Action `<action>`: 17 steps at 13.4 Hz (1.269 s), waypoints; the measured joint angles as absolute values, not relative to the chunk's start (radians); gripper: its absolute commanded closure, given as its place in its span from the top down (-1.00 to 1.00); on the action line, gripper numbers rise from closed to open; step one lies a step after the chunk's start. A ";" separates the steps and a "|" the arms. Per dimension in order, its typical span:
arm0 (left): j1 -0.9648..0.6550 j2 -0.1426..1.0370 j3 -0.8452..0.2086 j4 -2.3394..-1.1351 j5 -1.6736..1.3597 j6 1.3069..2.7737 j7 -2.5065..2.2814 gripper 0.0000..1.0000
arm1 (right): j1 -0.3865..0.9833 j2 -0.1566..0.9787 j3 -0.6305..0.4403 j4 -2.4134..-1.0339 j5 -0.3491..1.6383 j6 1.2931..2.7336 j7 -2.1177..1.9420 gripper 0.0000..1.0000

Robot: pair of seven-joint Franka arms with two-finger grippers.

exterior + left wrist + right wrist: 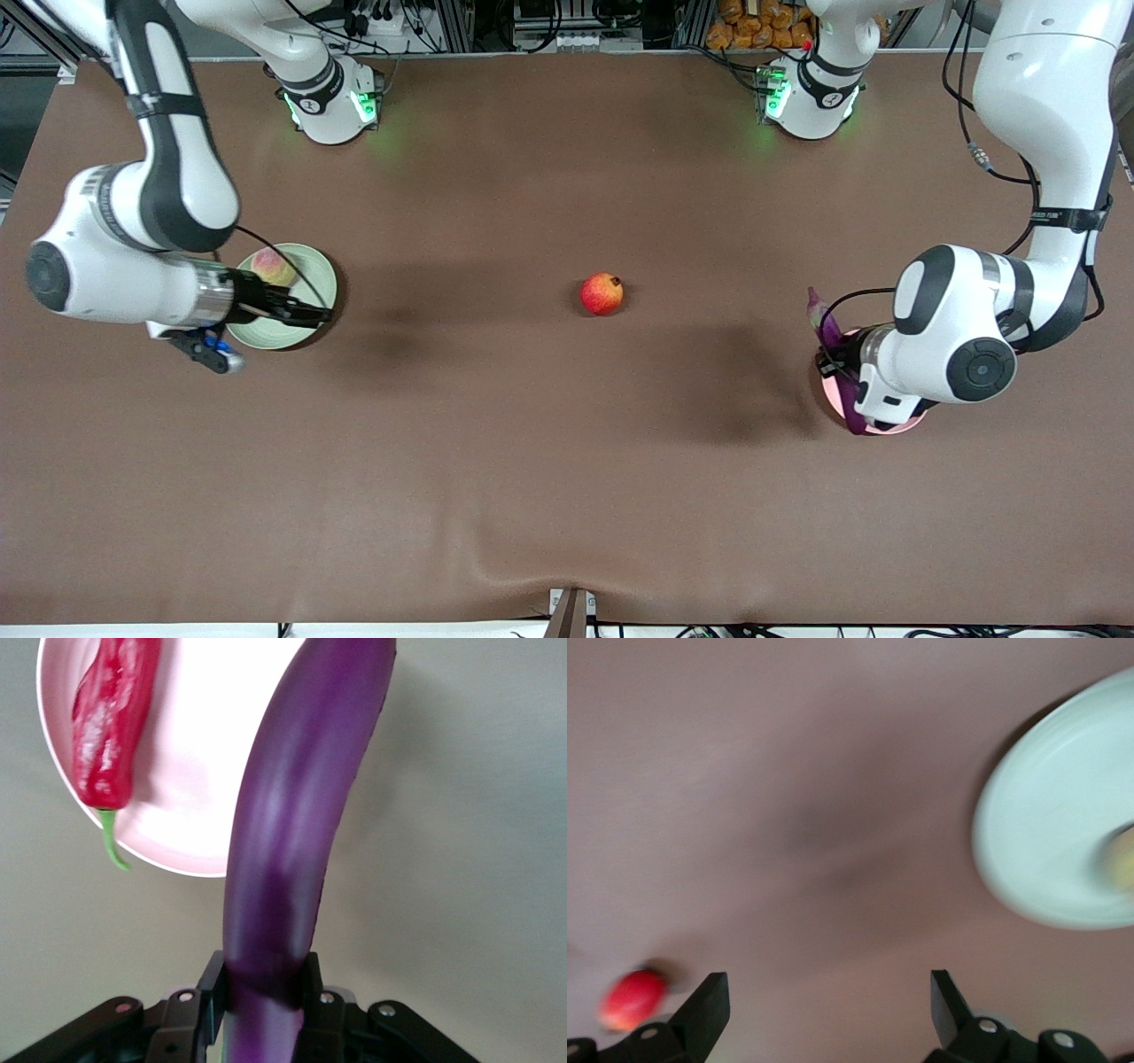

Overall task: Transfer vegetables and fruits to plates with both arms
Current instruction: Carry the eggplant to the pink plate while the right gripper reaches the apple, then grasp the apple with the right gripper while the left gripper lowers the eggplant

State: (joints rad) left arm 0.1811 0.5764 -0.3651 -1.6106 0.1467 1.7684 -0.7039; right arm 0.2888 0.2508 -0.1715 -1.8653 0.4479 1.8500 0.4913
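On pink plate (190, 828): chili (111, 722), visible by left wrist only.

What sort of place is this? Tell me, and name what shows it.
Probably a robotics lab, staged for a sorting test: two fixed arms at a brown-covered table, cables and equipment racks along its edge, and only props laid out, a pomegranate and a green plate among them.

Brown table cover (532, 461) (creased at the camera's edge), orange packets (753, 25) — above the bases
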 measured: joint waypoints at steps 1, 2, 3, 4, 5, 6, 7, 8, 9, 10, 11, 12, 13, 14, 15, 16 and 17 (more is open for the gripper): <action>0.198 0.577 -0.365 -1.629 0.147 1.774 -0.686 -1.00 | 0.334 0.270 -0.167 -1.836 0.497 1.854 0.582 1.00; 0.210 0.579 -0.365 -1.642 0.147 1.781 -0.678 -1.00 | 0.380 0.294 -0.164 -1.804 0.535 1.864 0.668 1.00; 0.218 0.581 -0.365 -1.652 0.147 1.786 -0.670 -1.00 | 0.424 0.320 -0.162 -1.777 0.555 1.888 0.752 1.00; 0.221 0.583 -0.365 -1.657 0.147 1.789 -0.665 -1.00 | 0.470 0.348 -0.159 -1.757 0.567 1.930 0.838 1.00; 0.224 0.584 -0.365 -1.660 0.147 1.790 -0.661 -1.00 | 0.517 0.376 -0.154 -1.744 0.571 1.984 0.928 1.00; 0.228 0.585 -0.365 -1.664 0.147 1.793 -0.653 -1.00 | 0.560 0.404 -0.144 -1.738 0.573 2.041 1.010 1.00; 0.236 0.586 -0.365 -1.670 0.147 1.803 -0.644 -1.00 | 0.594 0.432 -0.121 -1.735 0.574 2.101 1.090 1.00; 0.245 0.587 -0.364 -1.677 0.147 1.812 -0.637 -1.00 | 0.619 0.458 -0.088 -1.734 0.575 2.159 1.169 1.00; 0.257 0.590 -0.363 -1.681 0.148 1.819 -0.630 -1.00 | 0.635 0.483 -0.052 -1.733 0.575 2.210 1.239 1.00; 0.268 0.594 -0.362 -1.682 0.153 1.827 -0.627 -1.00 | 0.644 0.504 -0.019 -1.732 0.575 2.259 1.291 1.00; 0.278 0.598 -0.362 -1.683 0.162 1.837 -0.624 -1.00 | 0.651 0.526 0.011 -1.731 0.575 2.320 1.334 1.00; 0.282 0.604 -0.362 -1.684 0.166 1.850 -0.623 -1.00 | 0.654 0.549 0.036 -1.729 0.575 2.385 1.375 1.00; 0.282 0.609 -0.363 -1.685 0.167 1.861 -0.623 -1.00 | 0.655 0.576 0.059 -1.718 0.575 2.435 1.411 1.00; 0.282 0.613 -0.364 -1.687 0.168 1.870 -0.623 -1.00 | 0.660 0.608 0.076 -1.696 0.575 2.468 1.443 1.00; 0.281 0.615 -0.364 -1.690 0.168 1.878 -0.623 -1.00 | 0.671 0.639 0.084 -1.669 0.574 2.480 1.468 1.00; 0.281 0.616 -0.364 -1.694 0.169 1.886 -0.623 -1.00 | 0.684 0.665 0.084 -1.646 0.574 2.481 1.486 1.00; 0.281 0.617 -0.364 -1.697 0.170 1.891 -0.623 -1.00 | 0.694 0.681 0.085 -1.633 0.573 2.482 1.500 1.00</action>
State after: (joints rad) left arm 0.2806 0.6166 -0.3641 -1.6971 0.1697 1.8906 -0.6225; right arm 0.6939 0.6808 0.0845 -1.6333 0.5735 2.4815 1.4999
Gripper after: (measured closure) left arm 0.634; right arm 0.000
